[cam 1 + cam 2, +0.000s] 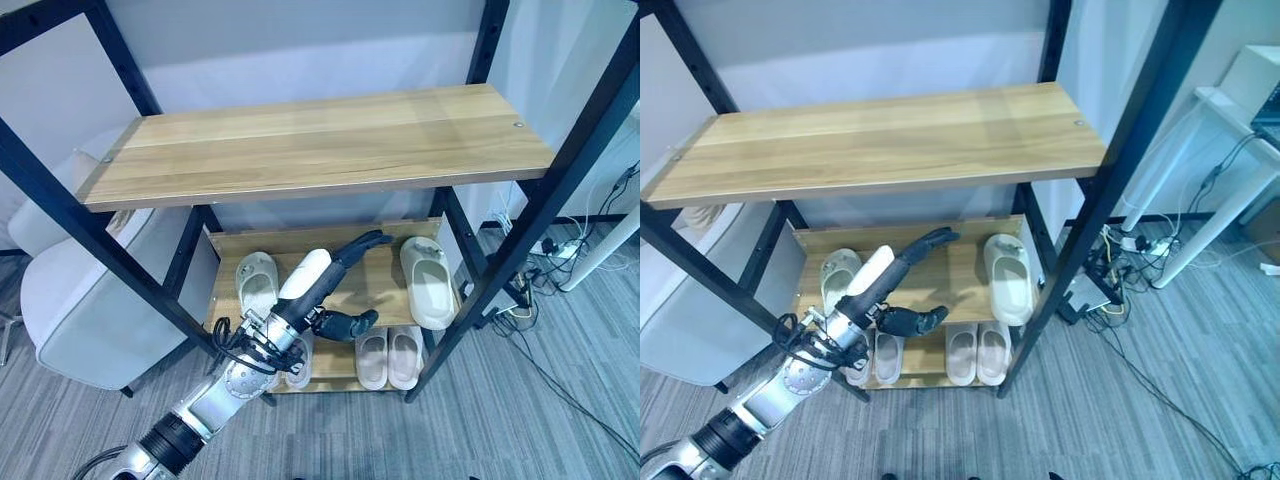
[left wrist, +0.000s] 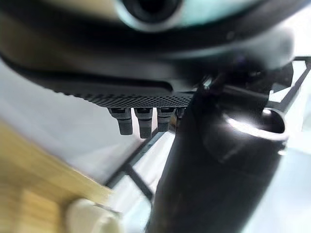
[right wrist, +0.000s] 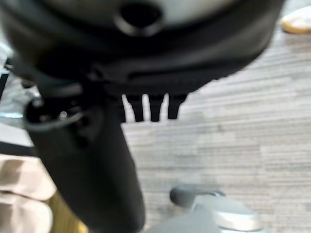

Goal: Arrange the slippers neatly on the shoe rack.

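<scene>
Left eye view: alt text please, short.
The robot's left hand reaches, fingers straight and empty, over the middle wooden shelf between two off-white foam slippers. Pale pink slippers sit paired on the shelf below.

Shoe rack, frame centre. Left hand, fingers straight, over middle shelf, holding nothing. Single slippers left and right; slipper pair lower centre.

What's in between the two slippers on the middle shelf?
In the left eye view, the robot's left hand reaches over bare wood between the left slipper and the right slipper, touching neither.
</scene>
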{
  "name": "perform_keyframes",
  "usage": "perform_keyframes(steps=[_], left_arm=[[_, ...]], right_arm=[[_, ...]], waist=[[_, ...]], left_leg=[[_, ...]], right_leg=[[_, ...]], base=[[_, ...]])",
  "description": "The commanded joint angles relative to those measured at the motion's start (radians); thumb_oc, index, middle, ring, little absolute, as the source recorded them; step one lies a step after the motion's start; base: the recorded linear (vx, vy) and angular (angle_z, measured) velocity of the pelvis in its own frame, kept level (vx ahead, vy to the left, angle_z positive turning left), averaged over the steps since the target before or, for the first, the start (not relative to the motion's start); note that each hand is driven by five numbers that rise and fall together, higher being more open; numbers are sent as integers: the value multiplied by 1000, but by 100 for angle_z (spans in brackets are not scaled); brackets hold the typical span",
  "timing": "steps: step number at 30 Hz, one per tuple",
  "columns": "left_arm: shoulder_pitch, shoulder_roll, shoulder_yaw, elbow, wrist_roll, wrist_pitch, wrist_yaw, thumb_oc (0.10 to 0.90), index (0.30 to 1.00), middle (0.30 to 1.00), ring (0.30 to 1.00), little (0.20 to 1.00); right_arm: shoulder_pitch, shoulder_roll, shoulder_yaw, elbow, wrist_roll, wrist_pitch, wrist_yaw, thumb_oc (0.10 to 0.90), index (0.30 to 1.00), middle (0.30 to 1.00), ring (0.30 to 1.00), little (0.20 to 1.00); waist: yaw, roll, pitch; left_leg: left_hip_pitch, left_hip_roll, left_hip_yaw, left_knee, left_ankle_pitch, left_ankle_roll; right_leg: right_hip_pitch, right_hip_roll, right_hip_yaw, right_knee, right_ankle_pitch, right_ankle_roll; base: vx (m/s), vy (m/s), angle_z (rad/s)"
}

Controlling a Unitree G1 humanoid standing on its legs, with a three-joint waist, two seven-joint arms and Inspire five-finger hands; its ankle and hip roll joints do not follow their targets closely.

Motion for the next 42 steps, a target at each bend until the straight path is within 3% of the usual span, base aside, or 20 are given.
perform_keyframes(steps=[1, 9, 17, 28, 42], left_arm=[[-170, 21, 127, 47, 111, -33, 174, 800, 900, 900, 900, 900], [-111, 108, 242, 130, 187, 3, 281, 800, 900, 900, 900, 900], [-60, 112, 374, 240, 141, 39, 356, 800, 900, 900, 900, 900], [-73, 93, 394, 342, -1, 20, 340, 800, 900, 900, 900, 900], [-121, 92, 371, 420, -23, 33, 340, 800, 900, 900, 900, 900]], right_arm=[[20, -11, -16, -14, 15, -17, -42, 800, 900, 900, 900, 900], [34, -19, -75, 27, 68, -29, -46, 800, 900, 900, 900, 900], [44, -33, -78, 43, 53, -28, -50, 800, 900, 900, 900, 900], [-1, -48, -51, 7, 39, -35, -58, 800, 900, 900, 900, 900], [-25, -45, -48, 11, 46, -37, -70, 800, 900, 900, 900, 900]], waist=[[10, -36, -57], [22, -13, -81], [28, -5, -97], [24, 3, -100], [25, -8, -108]], left_leg=[[-68, -30, -2, 2, -36, -36], [-117, -33, 11, 2, -30, -32], [-137, -39, 11, 2, -27, -33], [-188, -42, 18, 2, -14, -33], [-254, -34, 28, 2, 3, -34]], right_leg=[[-79, -50, 5, 6, -1, 116], [-136, -52, 16, 6, 11, 120], [-162, -56, 21, 6, 15, 116], [-222, -63, 30, 6, 34, 113], [-298, -64, 46, 6, 58, 111]], base=[[-19, 17, -6], [17, 15, -11], [20, 12, -3], [-6, 5, -4], [2, -3, -5]])
